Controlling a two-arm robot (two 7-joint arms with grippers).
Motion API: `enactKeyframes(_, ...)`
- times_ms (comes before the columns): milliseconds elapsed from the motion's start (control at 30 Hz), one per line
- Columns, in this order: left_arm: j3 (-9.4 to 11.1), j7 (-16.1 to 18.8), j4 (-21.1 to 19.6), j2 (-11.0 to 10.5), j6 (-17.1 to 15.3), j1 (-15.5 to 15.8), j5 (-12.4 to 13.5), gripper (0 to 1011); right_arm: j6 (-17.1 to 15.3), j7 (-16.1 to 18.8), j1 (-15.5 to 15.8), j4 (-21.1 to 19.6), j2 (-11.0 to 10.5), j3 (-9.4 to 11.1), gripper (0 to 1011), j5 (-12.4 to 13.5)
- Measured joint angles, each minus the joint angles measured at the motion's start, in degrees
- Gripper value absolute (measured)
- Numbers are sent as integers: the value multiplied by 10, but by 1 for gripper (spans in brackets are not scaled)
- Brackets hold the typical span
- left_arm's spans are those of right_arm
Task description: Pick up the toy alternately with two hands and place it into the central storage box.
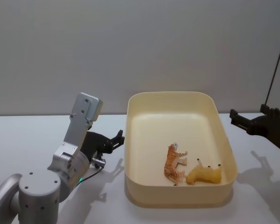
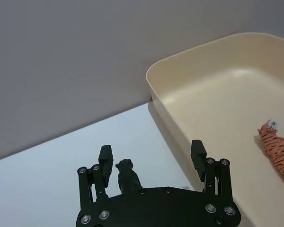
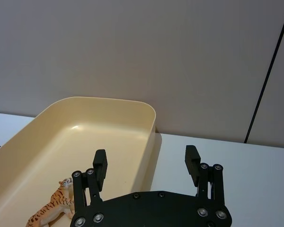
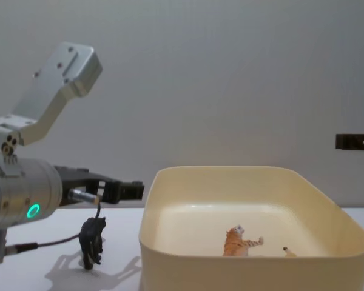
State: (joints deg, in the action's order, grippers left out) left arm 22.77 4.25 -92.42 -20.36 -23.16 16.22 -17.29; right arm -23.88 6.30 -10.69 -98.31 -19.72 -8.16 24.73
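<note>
Left gripper is hovering with its fingers spread wide and gripping nothing, sitting at nine o'clock of the central storage box, just outside its wall. A small black toy animal is standing upright on the table below that gripper, apart from it and closer to one finger than the other. The right gripper is hanging at three o'clock of the box, likewise spread and empty. A tiger and a yellow animal are already lying inside the box toward its five o'clock corner. By my reading, the left arm is lining up for the pick. The next move is calling for a descent that centres the black toy between the fingers before they close.
</note>
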Motion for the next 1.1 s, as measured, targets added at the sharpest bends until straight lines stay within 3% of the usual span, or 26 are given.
enactKeyframes(500, -5, 44, 20, 11, -36, -6, -22, 1001, 0, -1, 1, -1, -1, 1, 1001, 1)
enactKeyframes(767, -8, 62, 44, 22, -28, -6, -37, 1001, 0, -1, 1, -1, -1, 1, 1001, 1)
enactKeyframes(1100, -11, 59, 85, 36, -4, 6, -47, 1001, 0, -1, 1, -1, -1, 1, 1001, 1)
